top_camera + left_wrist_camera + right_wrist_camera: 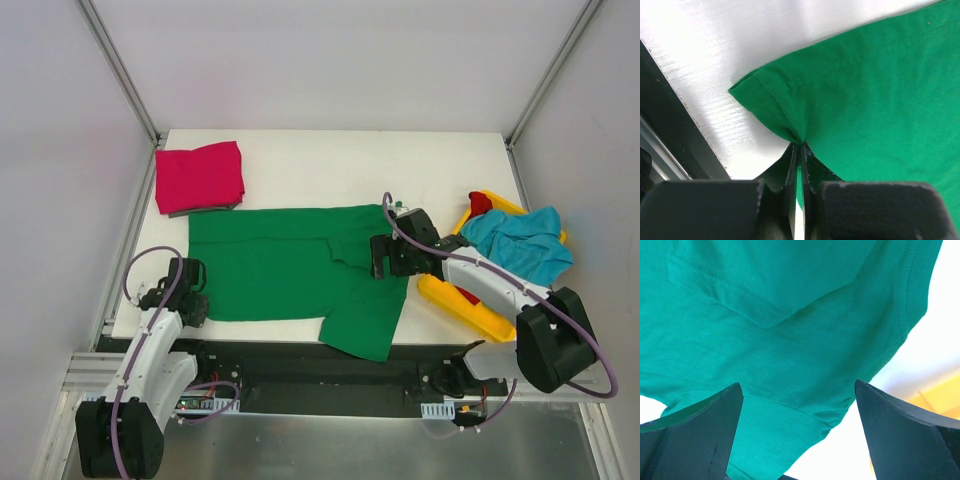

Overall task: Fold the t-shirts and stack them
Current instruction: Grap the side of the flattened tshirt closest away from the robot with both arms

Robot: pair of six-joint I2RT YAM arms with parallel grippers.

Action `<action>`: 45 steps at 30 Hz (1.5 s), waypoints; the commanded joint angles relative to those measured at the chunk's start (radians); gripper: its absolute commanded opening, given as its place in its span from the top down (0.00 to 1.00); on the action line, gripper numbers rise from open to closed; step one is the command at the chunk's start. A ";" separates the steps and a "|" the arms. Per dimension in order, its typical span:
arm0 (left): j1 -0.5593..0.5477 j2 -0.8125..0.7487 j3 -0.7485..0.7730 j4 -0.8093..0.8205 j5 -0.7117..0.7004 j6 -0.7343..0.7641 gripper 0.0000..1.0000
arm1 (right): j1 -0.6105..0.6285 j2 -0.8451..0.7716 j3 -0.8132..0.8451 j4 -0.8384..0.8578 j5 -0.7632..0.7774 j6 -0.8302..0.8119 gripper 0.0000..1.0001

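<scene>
1. The green t-shirt (280,270) lies spread on the white table (330,160), toward its near edge, between the two arms.
2. The left gripper (799,150) is clamped on the shirt's near-left hem corner, and the cloth puckers where the closed fingers meet.
3. The right gripper (797,390) hangs over the shirt's right end with its fingers spread wide and nothing between them.
4. Risk, as a judgement: the left pinch takes only a small bite of the corner, so a hard pull could slip it free or lift one layer alone.
5. Risk: the right fingers hover over a folded-in flap, so closing there could catch that flap rather than the body and skew the fold.
6. Risk: the near sleeve already hangs over the table's near edge, so a sideways drag could carry more of it over.
7. The shirt's long axis runs left to right across the table. The hem points to the left arm and the collar end points right, toward the yellow bin (470,310).
8. A folded magenta-pink tee (198,177) sits at the far-left corner, touching the green shirt's far edge. A teal-blue tee (520,245) and a red tee (480,203) lie crumpled in the bin.
</scene>
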 commanded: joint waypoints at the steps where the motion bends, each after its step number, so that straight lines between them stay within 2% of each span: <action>1: -0.003 -0.041 -0.017 -0.004 0.002 0.020 1.00 | 0.031 -0.027 0.016 -0.041 0.018 -0.006 0.04; 4: -0.003 -0.075 -0.018 -0.004 0.002 0.040 1.00 | 0.141 -0.088 -0.004 -0.082 0.014 -0.083 0.03; 9: -0.003 -0.090 -0.010 -0.004 0.008 0.063 1.00 | 0.408 -0.167 -0.052 -0.175 -0.058 -0.138 0.01; 11: -0.003 -0.087 -0.007 -0.003 0.016 0.069 1.00 | 0.505 -0.175 -0.070 -0.175 -0.090 -0.111 0.05; 14: -0.003 -0.084 0.000 -0.003 0.025 0.069 1.00 | 0.587 -0.133 -0.081 -0.175 -0.086 -0.060 0.12; 19: -0.003 -0.083 0.009 -0.004 0.032 0.080 1.00 | 0.709 -0.067 -0.095 -0.208 -0.072 -0.042 0.32; 25: -0.003 -0.087 0.009 -0.006 0.045 0.078 1.00 | 0.713 -0.006 -0.118 -0.251 0.001 0.013 0.44; 30: -0.004 -0.092 0.017 -0.004 0.045 0.080 1.00 | 0.713 0.063 -0.112 -0.261 -0.012 0.023 0.56; 35: -0.003 -0.094 0.023 -0.004 0.043 0.083 1.00 | 0.699 0.053 -0.098 -0.287 0.061 0.038 0.98; 40: -0.003 -0.083 0.048 -0.006 0.046 0.100 1.00 | 0.642 -0.044 -0.074 -0.326 0.133 0.041 0.99; 45: -0.003 -0.075 0.080 -0.003 0.054 0.110 1.00 | 0.558 -0.134 -0.028 -0.366 0.123 0.012 0.99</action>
